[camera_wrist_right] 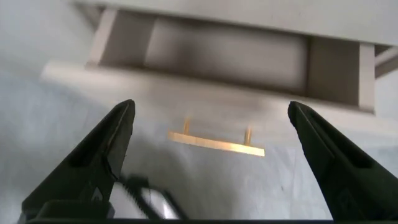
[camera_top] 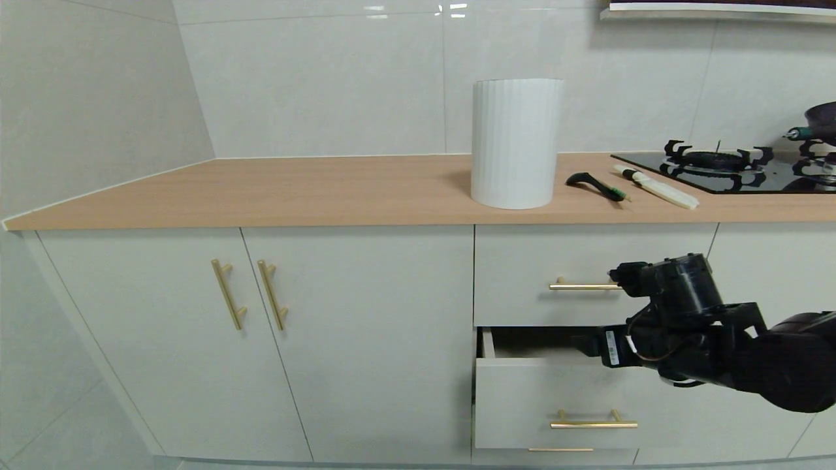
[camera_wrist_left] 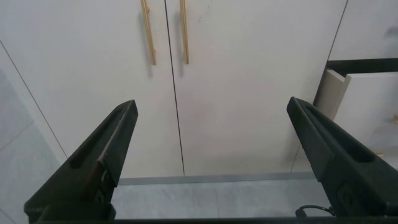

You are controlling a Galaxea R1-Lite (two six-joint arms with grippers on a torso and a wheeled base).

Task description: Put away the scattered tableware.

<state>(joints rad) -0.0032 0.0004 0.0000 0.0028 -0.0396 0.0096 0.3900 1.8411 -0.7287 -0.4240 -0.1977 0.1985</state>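
Observation:
On the wooden countertop [camera_top: 294, 189] lie a black-handled utensil [camera_top: 594, 185] and a long cream-white utensil [camera_top: 656, 187], just right of a tall white ribbed container [camera_top: 516, 143]. Below them a cabinet drawer [camera_top: 555, 391] stands pulled out, and its inside [camera_wrist_right: 230, 56] looks bare. My right gripper [camera_top: 588, 346] hangs in front of and above this drawer, open [camera_wrist_right: 211, 162], with nothing between its fingers. My left gripper [camera_wrist_left: 211, 162] is low down, facing the cabinet doors [camera_wrist_left: 249, 93], open and holding nothing.
A black gas hob [camera_top: 725, 166] with a dark pan [camera_top: 819, 124] sits at the counter's right end. A shut drawer with a gold handle [camera_top: 584, 285] is above the pulled-out one. Double doors with gold handles [camera_top: 248, 303] are to the left. Tiled walls close off the back and left.

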